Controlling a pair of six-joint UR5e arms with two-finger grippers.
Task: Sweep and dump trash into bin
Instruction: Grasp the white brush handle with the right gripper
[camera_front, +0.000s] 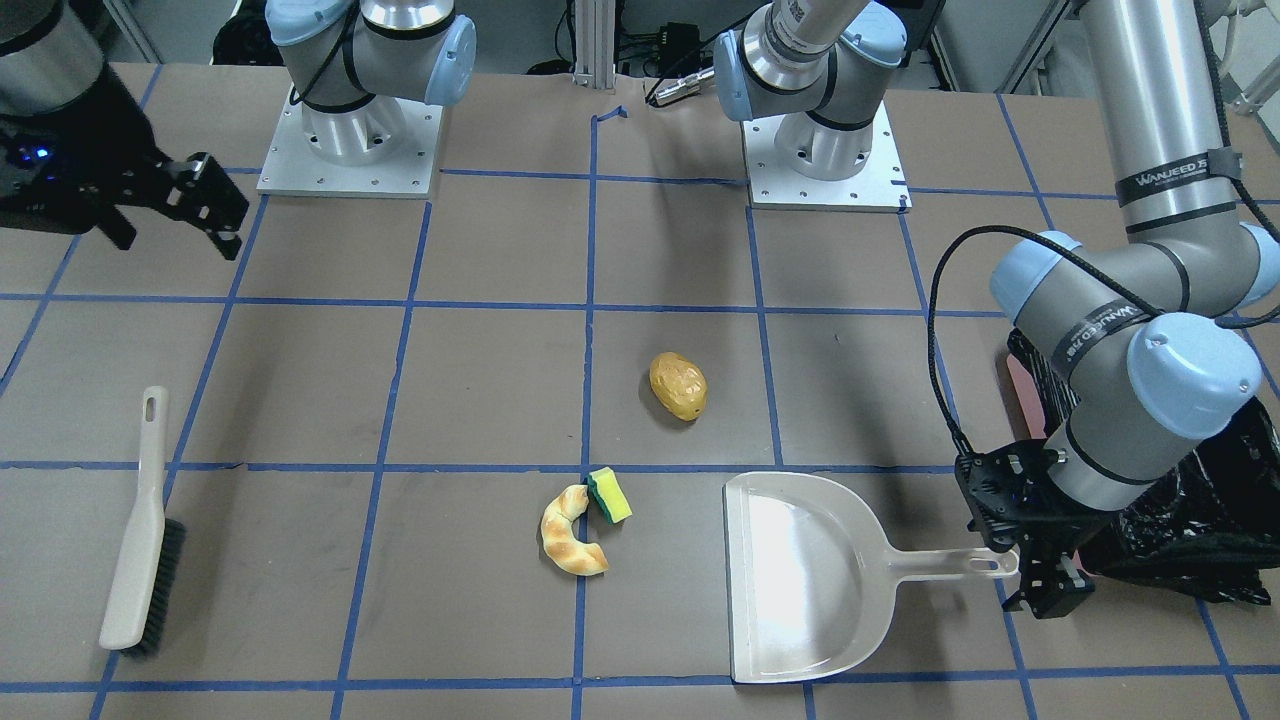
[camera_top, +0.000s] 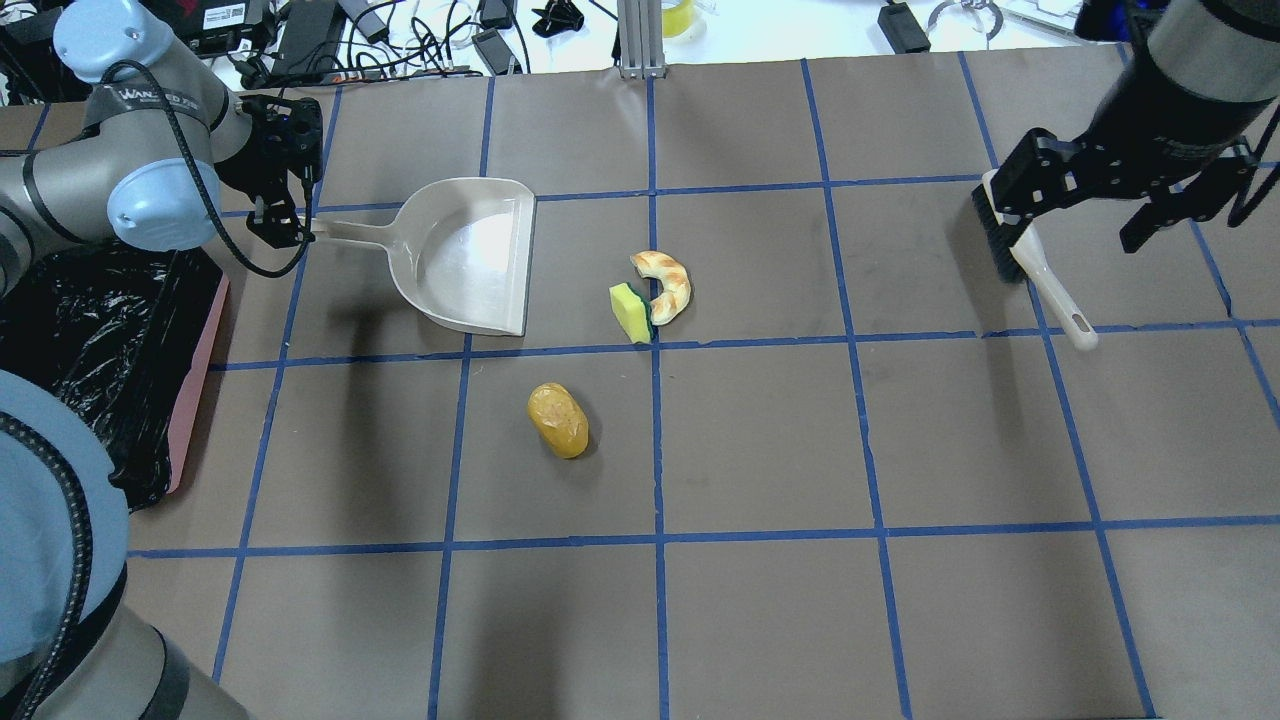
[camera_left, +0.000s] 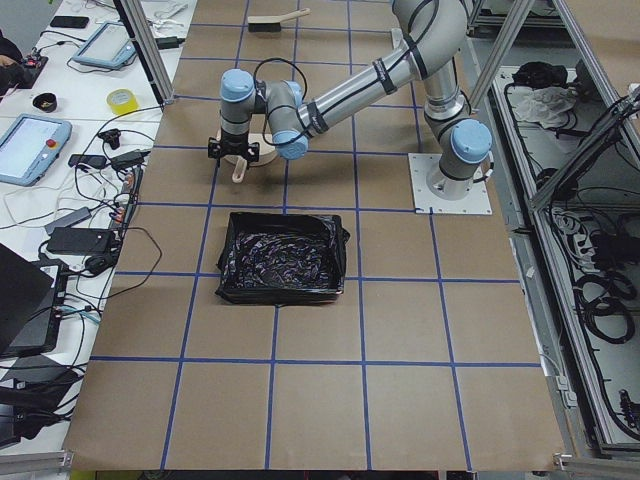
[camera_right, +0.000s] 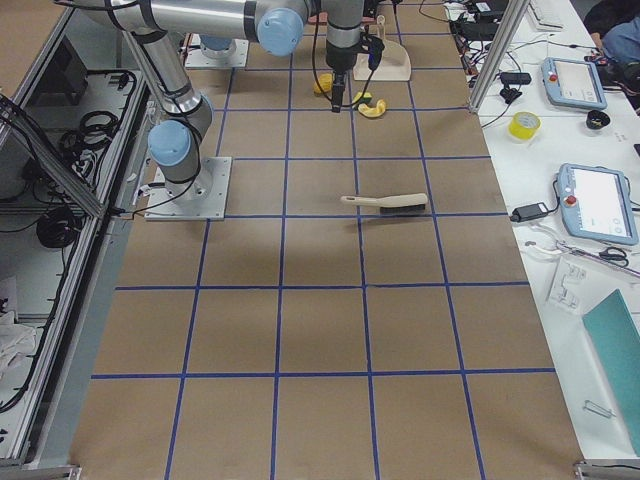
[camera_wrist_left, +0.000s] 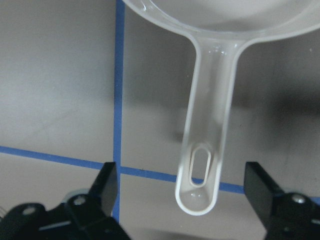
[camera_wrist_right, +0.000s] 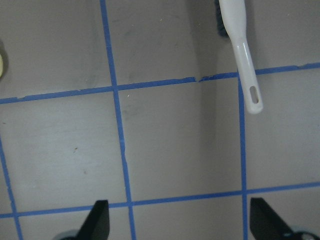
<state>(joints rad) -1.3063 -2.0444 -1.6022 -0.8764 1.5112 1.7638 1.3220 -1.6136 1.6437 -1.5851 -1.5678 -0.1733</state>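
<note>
Brown bench with a blue tape grid. At its left edge, the bin holds only its black liner. Beside it the dustpan lies empty. The left end effector, fingers spread, hovers well above its handle tip without touching. Near the right edge lies the brush, with the right end effector spread and raised nearby. Mid-bench, the croissant touches the sponge; the potato sits apart. All look light. The potato may roll, so sweep, gripping the stiff handles.
</note>
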